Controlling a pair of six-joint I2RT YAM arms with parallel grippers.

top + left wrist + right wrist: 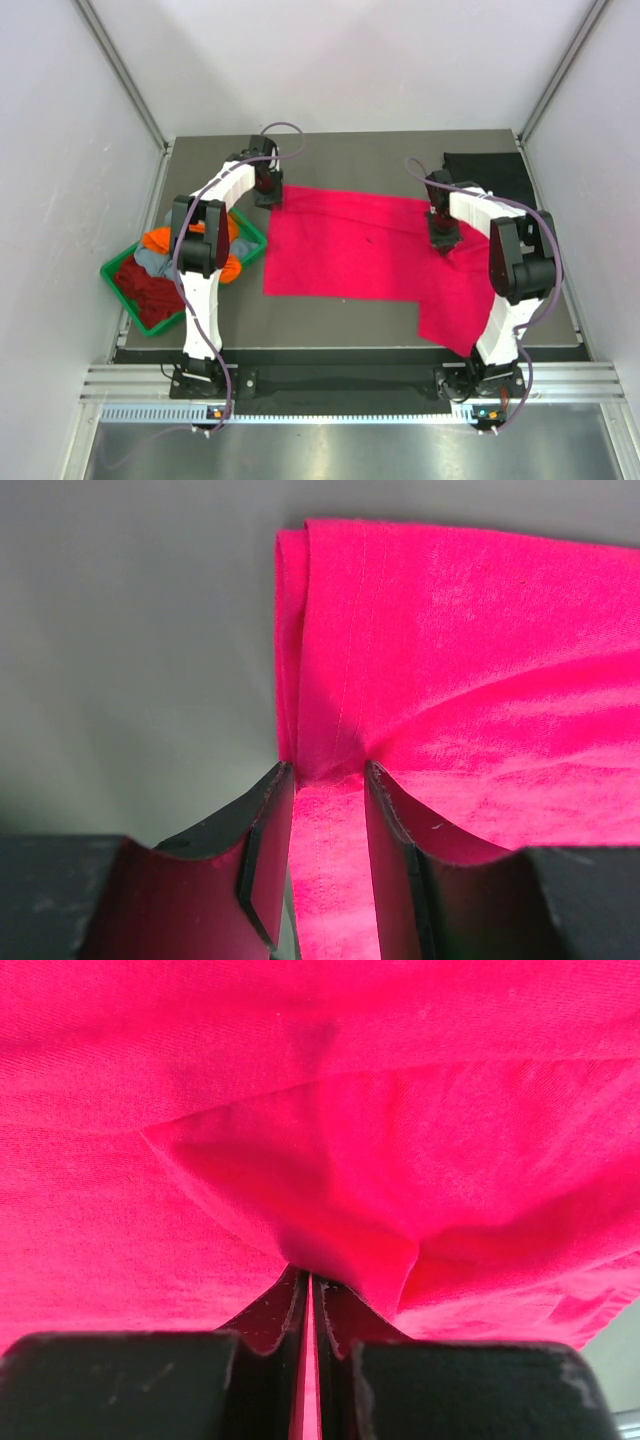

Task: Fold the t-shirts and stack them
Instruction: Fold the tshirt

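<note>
The bright pink-red t-shirt (pixel 350 245) lies spread on the dark table, with a flap reaching the front right. My left gripper (pixel 268 197) is at its far left corner. In the left wrist view the jaws of that gripper (pixel 328 770) stand apart, with the shirt's folded, stitched edge (pixel 470 660) lying flat between them. My right gripper (pixel 444 238) is on the shirt's right part. The right wrist view shows that gripper (pixel 310 1278) shut on a thin pinch of the pink cloth (pixel 300 1080). A black t-shirt (pixel 487 172) lies at the far right corner.
A green tray (pixel 112 275) at the table's left edge holds an orange tee (pixel 158 240), a grey-blue one (pixel 150 260) and a dark red one (pixel 145 285). White walls close in the table at the left, right and back.
</note>
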